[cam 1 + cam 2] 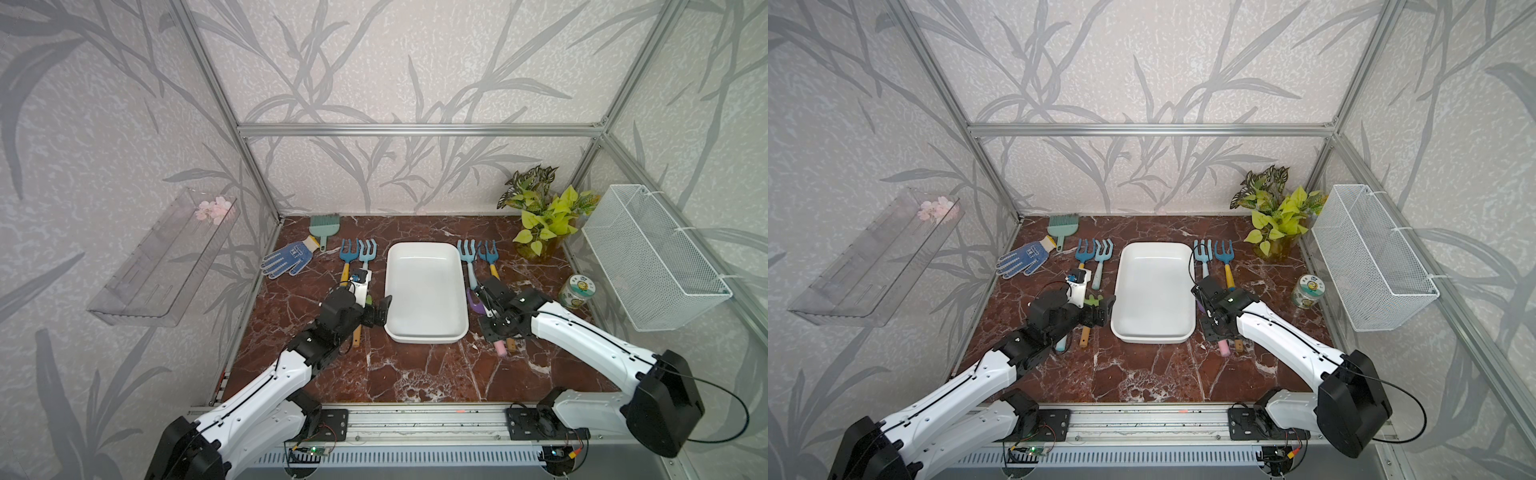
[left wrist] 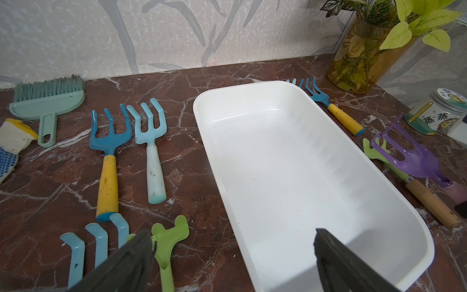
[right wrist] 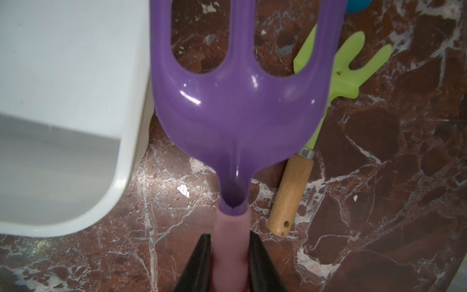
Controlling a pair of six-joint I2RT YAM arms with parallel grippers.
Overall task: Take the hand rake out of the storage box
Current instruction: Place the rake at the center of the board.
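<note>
Right claw (image 3: 230, 236) low, tight on purple rake (image 3: 237, 113)

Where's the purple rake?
In the right wrist view, the purple rake is gripped at its pink handle by the right tool, just outside the storage box, on its right, by the green rake.

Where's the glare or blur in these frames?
Right wrist view: small glare spots on the head of the purple hand rake, and the right gripper fingers are blurred up close. Left wrist view: the left gripper fingers are dark and soft-edged. Both top views: even light, faint sheen on the far wall of the storage box.
</note>
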